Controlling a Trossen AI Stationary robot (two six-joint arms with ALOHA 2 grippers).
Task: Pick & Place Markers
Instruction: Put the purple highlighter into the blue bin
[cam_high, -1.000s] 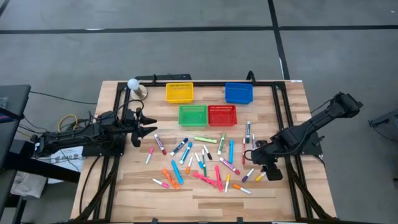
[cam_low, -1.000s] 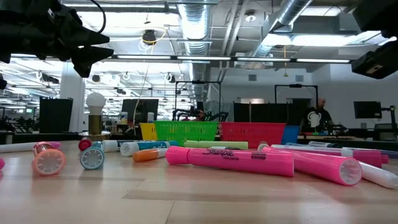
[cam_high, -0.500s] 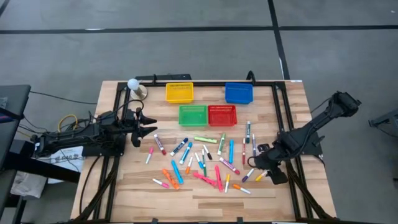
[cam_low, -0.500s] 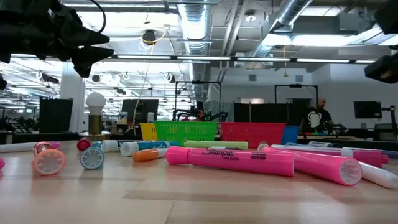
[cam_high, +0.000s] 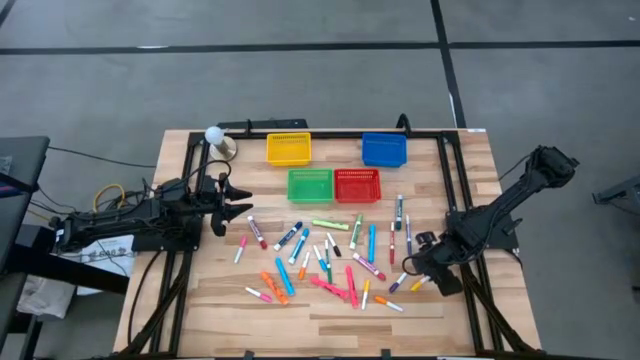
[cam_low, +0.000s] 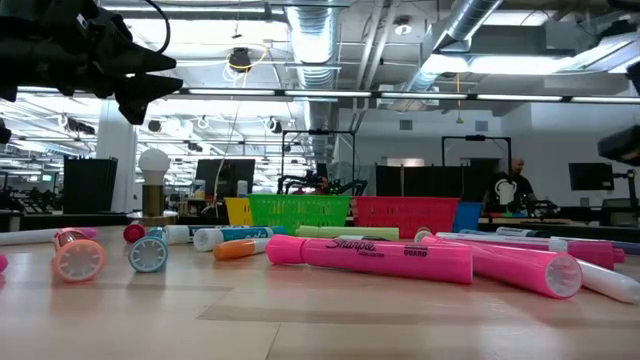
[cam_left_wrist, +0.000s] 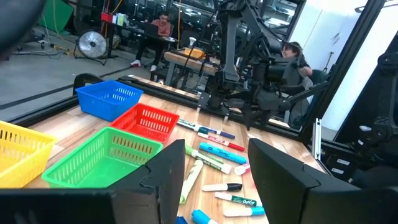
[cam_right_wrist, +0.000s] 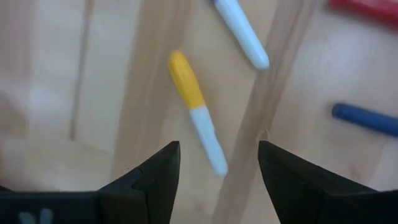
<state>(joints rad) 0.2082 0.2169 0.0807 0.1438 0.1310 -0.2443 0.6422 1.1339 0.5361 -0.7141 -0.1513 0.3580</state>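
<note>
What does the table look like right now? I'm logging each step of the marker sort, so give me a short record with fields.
markers: scattered loose across the middle of the wooden table, none in a basket as far as the high view shows
baskets: yellow basket and blue basket at the far edge, green basket and red basket side by side just in front
right gripper: open, low over a yellow-capped marker at the right end of the scatter, nothing held
left gripper: open, empty, waiting left of the markers
</note>
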